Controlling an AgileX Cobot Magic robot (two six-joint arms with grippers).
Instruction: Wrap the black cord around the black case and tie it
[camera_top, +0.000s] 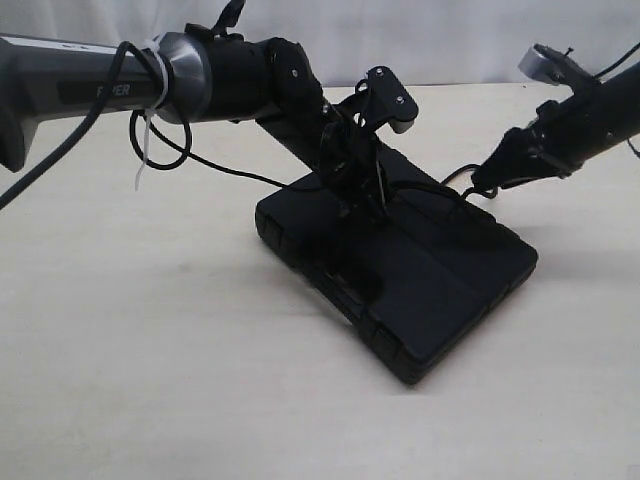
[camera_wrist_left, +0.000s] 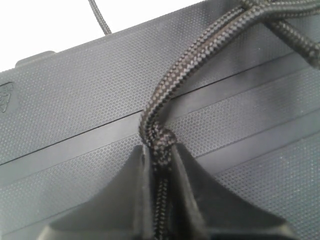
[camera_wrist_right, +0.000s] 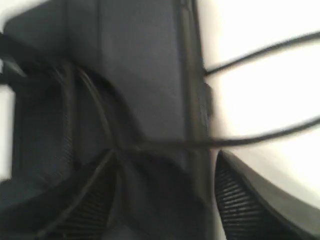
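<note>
The black case (camera_top: 430, 280) lies flat on the pale table. The black cord (camera_top: 458, 172) runs across its top. My left gripper (camera_top: 357, 200) points down at the case's middle and is shut on the black cord (camera_wrist_left: 167, 82), which rises from between the fingers (camera_wrist_left: 192, 185) and leads off over the textured lid (camera_wrist_left: 75, 100). My right gripper (camera_top: 484, 186) hangs over the case's far right edge. It is open (camera_wrist_right: 165, 172), with the ribbed fingers (camera_wrist_right: 245, 200) wide apart. A strand of cord (camera_wrist_right: 250, 139) crosses just beyond its fingertips, over the case (camera_wrist_right: 140, 75). This view is blurred.
The pale table (camera_top: 130, 330) surrounds the case. The left arm's own black cable with a white zip tie (camera_top: 143, 150) loops at the upper left. A thin black line (camera_top: 235, 172) trails over the table toward the case's back corner.
</note>
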